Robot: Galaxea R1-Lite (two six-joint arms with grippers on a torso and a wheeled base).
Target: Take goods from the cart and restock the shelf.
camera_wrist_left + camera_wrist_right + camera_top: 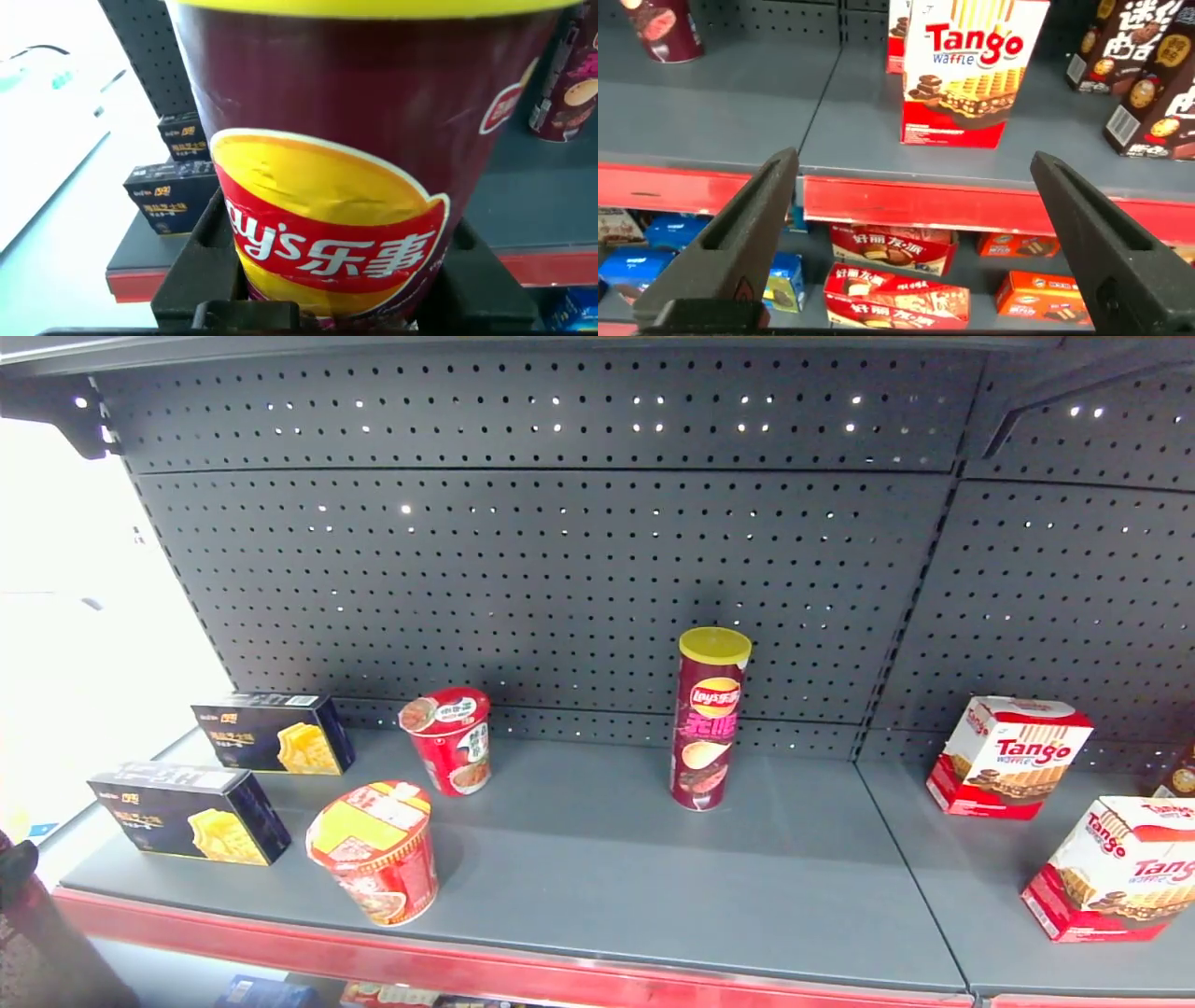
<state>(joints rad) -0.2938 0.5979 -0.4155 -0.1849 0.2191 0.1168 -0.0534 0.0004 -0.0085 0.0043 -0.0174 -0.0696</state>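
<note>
My left gripper (pixel 336 303) is shut on a maroon chips can (pixel 336 187) with a yellow lid, its black fingers (pixel 201 271) pressing both sides of the can low down. In the head view the held can (pixel 37 933) sits at the lower left corner, in front of the grey shelf (pixel 597 877). Another chips can (pixel 709 719) stands upright mid-shelf near the pegboard back. My right gripper (pixel 915 252) is open with nothing between its fingers, level with the shelf's red front edge (pixel 924 201), below a wafer box (pixel 971 75).
Two dark boxes (pixel 191 812) and two red cup noodles (pixel 378 851) stand on the shelf's left part. Wafer boxes (pixel 1008 756) occupy the right section. Bare shelf lies around the standing can. Lower-shelf goods (pixel 896 280) show beneath the red edge.
</note>
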